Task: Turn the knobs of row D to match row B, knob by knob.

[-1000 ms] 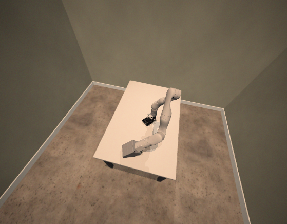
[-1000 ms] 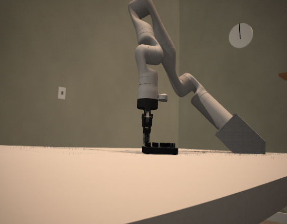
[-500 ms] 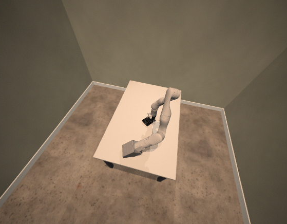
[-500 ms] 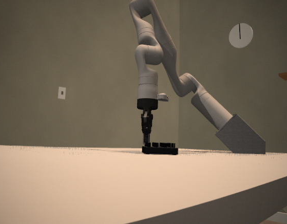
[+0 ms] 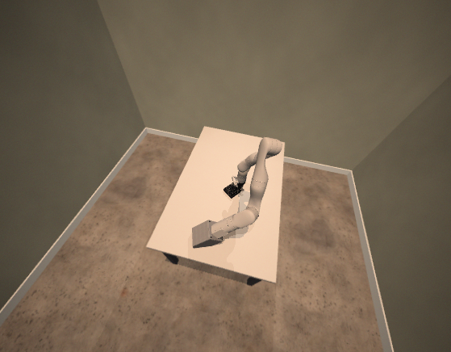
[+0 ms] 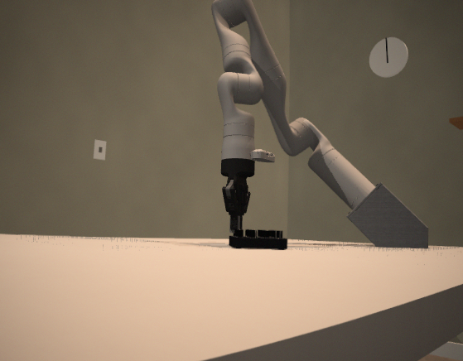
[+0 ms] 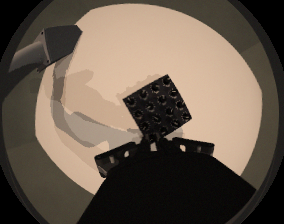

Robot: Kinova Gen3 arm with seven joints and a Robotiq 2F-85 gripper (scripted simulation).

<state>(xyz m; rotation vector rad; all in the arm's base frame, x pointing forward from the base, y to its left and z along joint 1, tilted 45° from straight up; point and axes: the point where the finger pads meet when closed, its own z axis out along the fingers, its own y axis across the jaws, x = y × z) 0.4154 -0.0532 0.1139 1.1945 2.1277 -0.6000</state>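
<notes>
The black knob box [image 5: 231,190] [image 6: 260,243] [image 7: 156,113] stands flat on the table. Its several round knobs show as a square grid in the wrist view, where the box is turned at an angle. My gripper [image 6: 236,230] [image 7: 152,138] points straight down at one corner of the box. Its fingers are close together and shut on a corner knob [image 7: 152,137], which is largely hidden by the fingertips. The white lines, the printed names and the socket are too small or dark to read, so I cannot tell which knob this is.
The pale table [image 5: 185,194] [image 6: 156,290] [image 7: 208,55] carries the arm's grey base block [image 5: 202,235] [image 6: 390,223] [image 7: 63,40], well away from the box. The other knobs stand close beside the fingers. The arm arches high above the table and casts shadows on it.
</notes>
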